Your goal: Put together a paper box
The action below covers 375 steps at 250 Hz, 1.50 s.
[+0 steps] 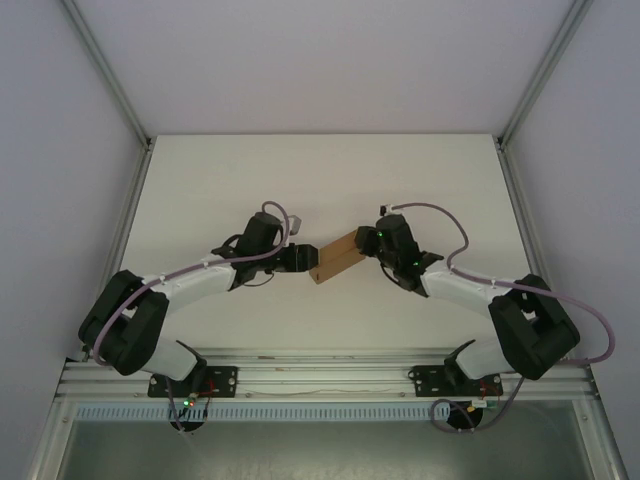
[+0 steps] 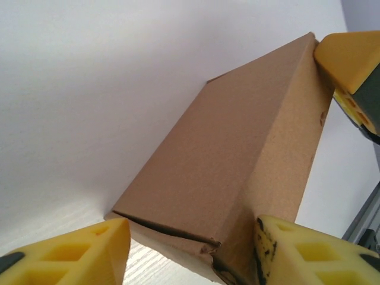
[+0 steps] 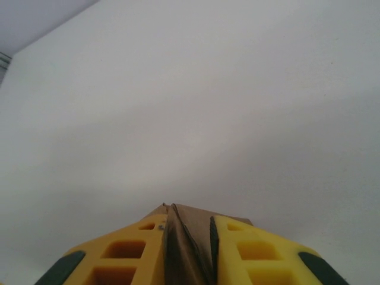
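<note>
The paper box is a small folded brown cardboard box, held tilted between my two grippers over the middle of the white table. In the left wrist view the paper box runs away from the camera with a slit open at its near end. My left gripper stands open astride that near corner, its right finger against the box's side and its left finger apart from it. My right gripper is shut on the cardboard edge at the far end.
Aluminium frame rails and pale walls enclose the table on both sides. A metal rail carrying both arm bases runs along the near edge. One fingertip of the right gripper shows at the box's far corner.
</note>
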Each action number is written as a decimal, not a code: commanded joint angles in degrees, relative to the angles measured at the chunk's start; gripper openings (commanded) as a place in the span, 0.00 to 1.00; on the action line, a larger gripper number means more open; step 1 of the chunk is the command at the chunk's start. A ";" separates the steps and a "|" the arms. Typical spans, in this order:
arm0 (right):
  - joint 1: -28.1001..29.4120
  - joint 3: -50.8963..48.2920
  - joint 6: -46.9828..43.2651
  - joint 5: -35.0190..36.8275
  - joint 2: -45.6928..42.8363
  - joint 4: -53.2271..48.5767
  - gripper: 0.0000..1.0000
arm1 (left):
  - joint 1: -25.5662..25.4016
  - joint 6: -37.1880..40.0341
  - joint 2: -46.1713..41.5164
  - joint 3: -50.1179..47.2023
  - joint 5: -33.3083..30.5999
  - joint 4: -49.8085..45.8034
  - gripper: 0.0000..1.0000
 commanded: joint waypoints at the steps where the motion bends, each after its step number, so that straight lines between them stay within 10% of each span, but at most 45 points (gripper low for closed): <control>1: -2.25 -6.19 2.49 -7.51 3.31 -6.41 0.21 | 0.07 1.94 3.74 -4.85 -4.54 -3.94 0.51; 209: -7.74 -17.06 12.82 -12.76 0.67 5.64 0.06 | -0.80 1.70 5.85 -12.46 -15.17 12.71 0.36; 320: -7.74 -12.00 9.81 -15.83 -0.86 4.39 0.07 | -3.55 5.64 5.44 -10.95 -17.82 15.93 0.21; 375: -7.78 -5.03 6.49 -15.93 -2.87 -3.31 0.19 | -3.44 7.60 4.23 -5.96 -17.28 10.95 0.31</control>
